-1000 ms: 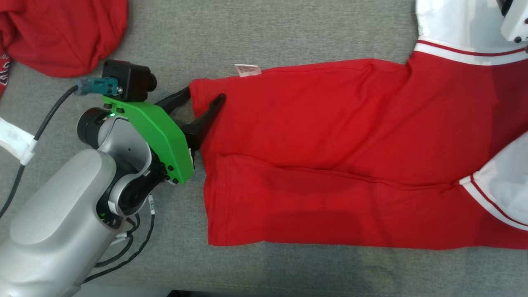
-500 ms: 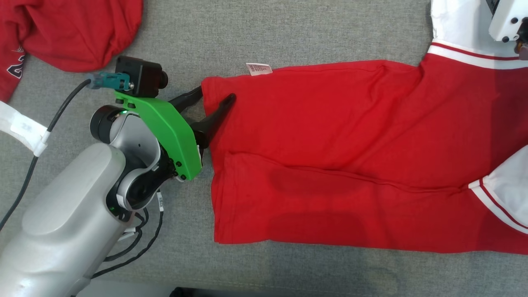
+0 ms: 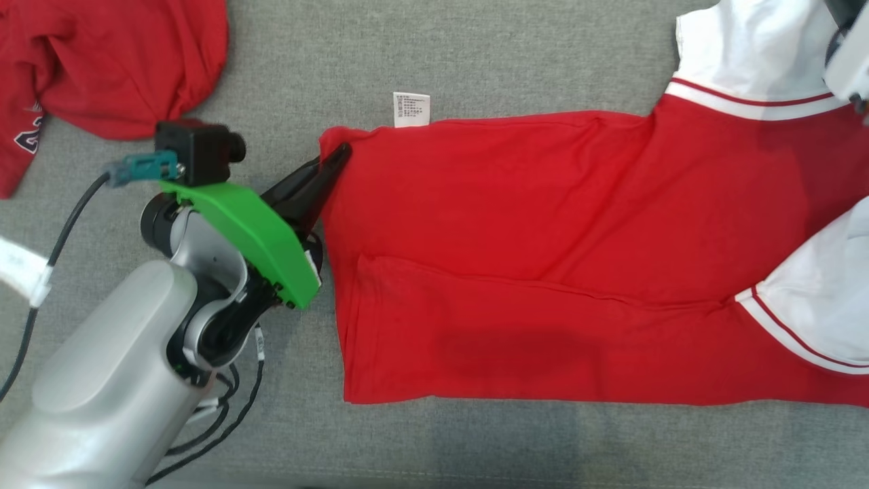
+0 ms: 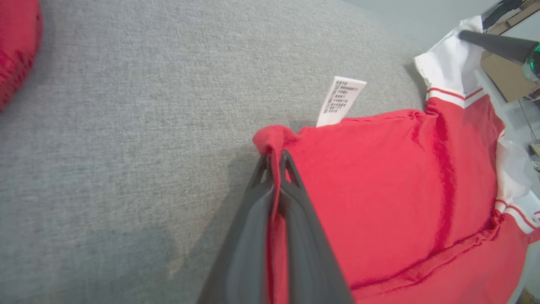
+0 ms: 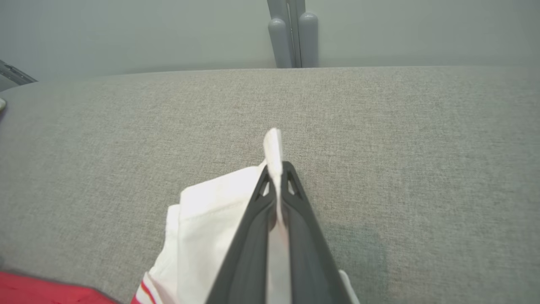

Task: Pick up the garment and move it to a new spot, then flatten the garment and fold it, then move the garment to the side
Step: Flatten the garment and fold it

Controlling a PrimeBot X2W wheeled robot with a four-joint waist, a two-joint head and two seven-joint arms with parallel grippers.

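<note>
The garment (image 3: 543, 258) is a red shirt with white, red-striped sleeves, lying folded lengthwise across the grey table (image 3: 434, 54). My left gripper (image 3: 336, 159) is shut on its far-left hem corner; the left wrist view shows red cloth (image 4: 379, 177) pinched between the dark fingers (image 4: 253, 219) of that gripper (image 4: 274, 158). A white care label (image 3: 411, 109) sticks out at the garment's far edge. At the far right, my right gripper (image 5: 276, 169) is shut on the white sleeve (image 5: 211, 223), a fold of white cloth standing up between its tips.
A second red garment (image 3: 115, 61) lies bunched at the table's far left corner. Black cables (image 3: 224, 401) hang by my left forearm. A grey post (image 5: 293, 33) stands beyond the table's far edge in the right wrist view.
My left gripper has shut on the hem corner, where its fingers straddled the cloth before. The head camera shifted slightly, and the care label now lies straighter.
</note>
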